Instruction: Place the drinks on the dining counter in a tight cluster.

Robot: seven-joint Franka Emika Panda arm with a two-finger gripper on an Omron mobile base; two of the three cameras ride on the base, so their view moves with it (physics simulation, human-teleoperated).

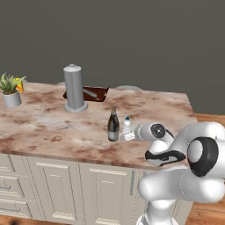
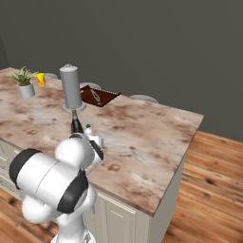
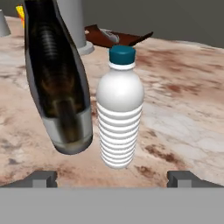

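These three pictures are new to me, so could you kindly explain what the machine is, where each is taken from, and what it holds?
The machine is a white robot arm on a driving base, ending in a two-fingered pincer. Two pictures come from cameras on the base, behind the arm to its left and right. The third looks along the pincer itself. On the marble dining counter stand a dark wine bottle and, close beside it, a small water bottle with a blue cap. Farther back are a tall grey cylinder, a dark tray and a potted plant. The pincer is open and holds nothing; the water bottle stands just ahead of its fingertips.
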